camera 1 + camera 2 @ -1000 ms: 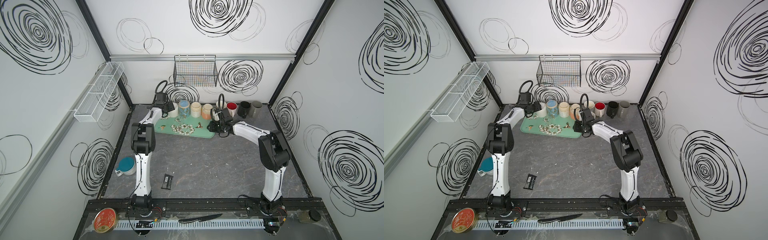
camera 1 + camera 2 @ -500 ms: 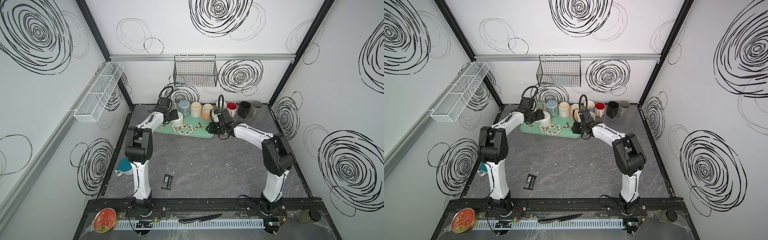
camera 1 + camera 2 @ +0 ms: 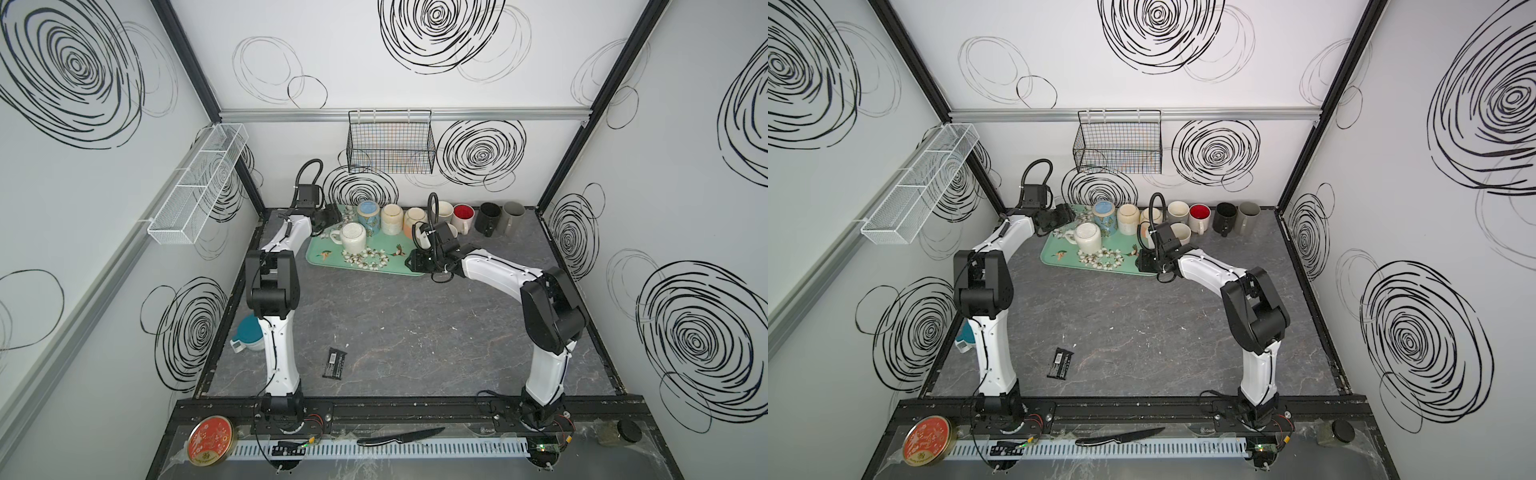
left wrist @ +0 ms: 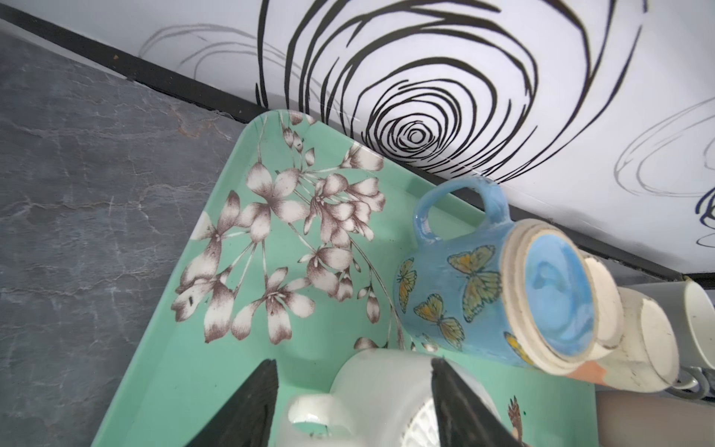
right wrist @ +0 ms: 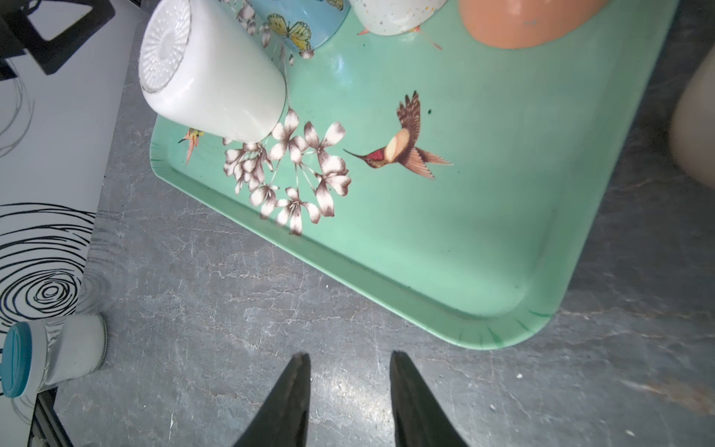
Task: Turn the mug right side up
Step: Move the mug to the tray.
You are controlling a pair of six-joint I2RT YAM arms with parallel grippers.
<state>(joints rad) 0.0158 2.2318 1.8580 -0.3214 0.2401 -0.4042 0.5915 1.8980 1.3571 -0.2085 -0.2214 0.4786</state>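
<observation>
**Tray and contents.** A mint-green tray (image 3: 392, 267) printed with flowers and hummingbirds lies at the back of the grey table (image 3: 395, 324), close to the rear wall. It carries four mugs.
- The white mug (image 3: 353, 243), the task item, stands on the left part of the tray. Its mouth is down, its textured base is up, and its handle points toward the left wall.
- Behind it, along the tray's rear edge, stand a blue butterfly mug (image 3: 368, 216), a cream mug (image 3: 392, 219) and a peach mug (image 3: 412, 220). All three are base up.

**Left gripper** (image 4: 354, 363). The jaws are spread. In the left wrist view the handle side of the white mug lies in the gap between the two fingers. In both top views the gripper sits just beside that handle. Whether a finger touches the mug cannot be told.

**Right gripper** (image 5: 348, 354). The jaws are spread, with only bare table between them. The gripper hangs just off the tray's front right corner.

**Off the tray.** To the tray's right, along the rear wall, stand an off-white mug (image 3: 442, 211), a red-lined mug (image 3: 464, 214), a black mug (image 3: 487, 218) and a grey mug (image 3: 514, 215).

**Elsewhere.**
- A cup with a teal top (image 3: 249, 337) sits at the table's left edge, beside the left arm.
- A black packet (image 3: 334, 363) lies flat near the front of the table.
- A wire basket (image 3: 390, 143) hangs on the rear wall, and a white mesh rack (image 3: 199, 185) on the left wall.
- A round red tin (image 3: 211, 440) and a knife (image 3: 401, 436) lie on the front ledge.
</observation>
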